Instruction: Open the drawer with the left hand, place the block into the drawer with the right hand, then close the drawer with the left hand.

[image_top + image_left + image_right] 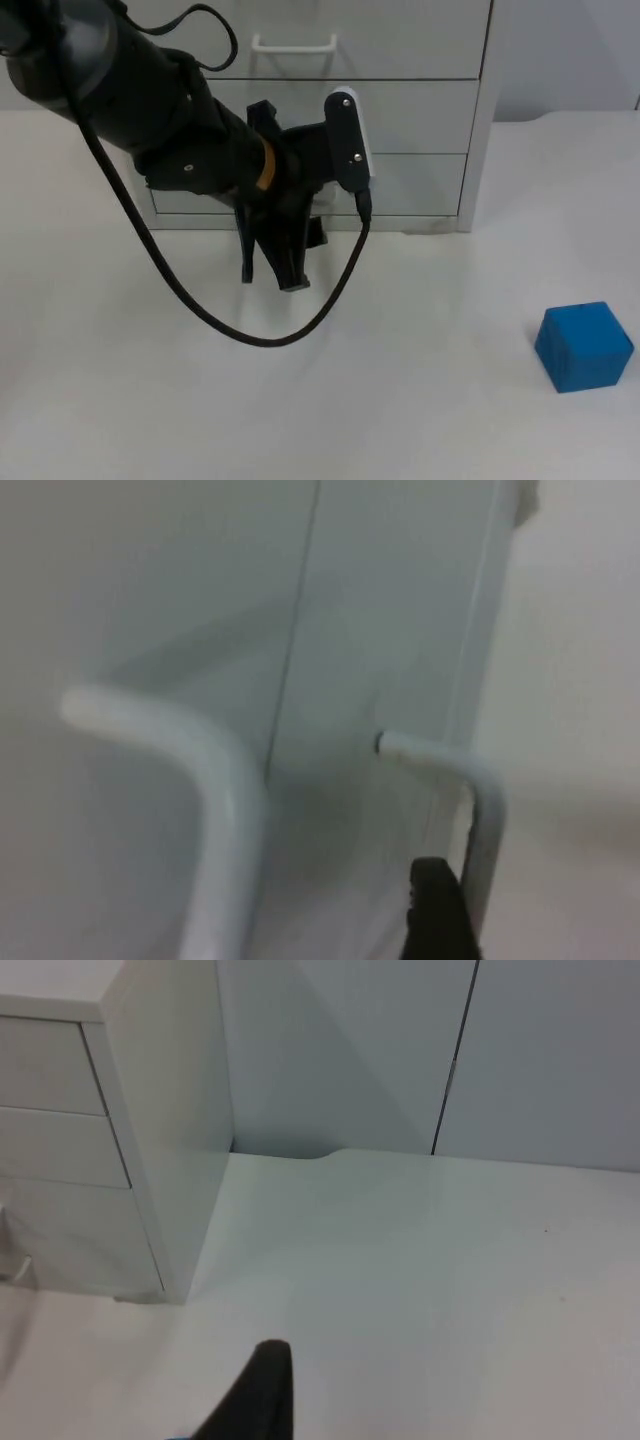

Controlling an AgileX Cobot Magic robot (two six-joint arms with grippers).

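Note:
The white drawer cabinet (430, 110) stands at the back of the table with all three drawer fronts flush. The top drawer's white handle (292, 44) shows above my left arm. My left gripper (272, 277) hangs partly shut just in front of the lowest drawer, fingers pointing down at the table, nothing between them. Up close in the left wrist view, two white handles (225, 800) (475, 790) stand out from the drawer fronts, with a black fingertip (435, 915) beside the farther one. The blue block (585, 346) sits on the table at the right. The right arm waits; its fingertip (255, 1400) hovers over bare table.
The cabinet's side panel (170, 1150) and the grey partition wall (400, 1050) show in the right wrist view. Open white table (420, 380) lies between the cabinet and the block.

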